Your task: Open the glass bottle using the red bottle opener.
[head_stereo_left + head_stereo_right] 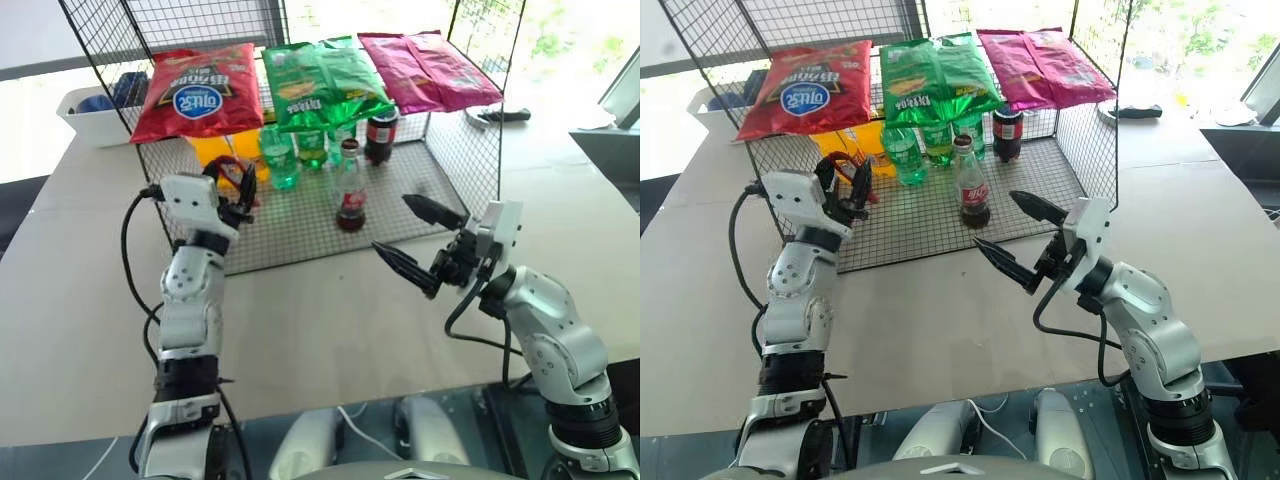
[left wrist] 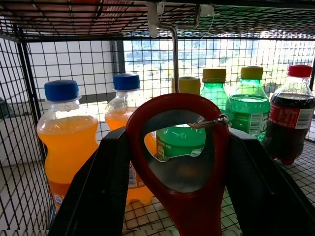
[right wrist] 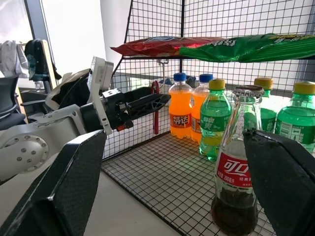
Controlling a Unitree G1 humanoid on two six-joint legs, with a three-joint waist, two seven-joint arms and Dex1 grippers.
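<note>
Right gripper (image 1: 420,240) nearest me, jaws wide apart and holding nothing, glass bottle (image 1: 350,190) upright on wire shelf (image 1: 300,235) at its 11 o'clock, my left gripper (image 1: 238,195) at bottle's 9 o'clock, clamped on red opener (image 2: 184,162).

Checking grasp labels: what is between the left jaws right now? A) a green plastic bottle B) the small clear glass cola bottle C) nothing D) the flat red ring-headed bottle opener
D: the left gripper is shut on the flat red ring-headed bottle opener; the small clear glass cola bottle stands apart on the wire shelf.
</note>
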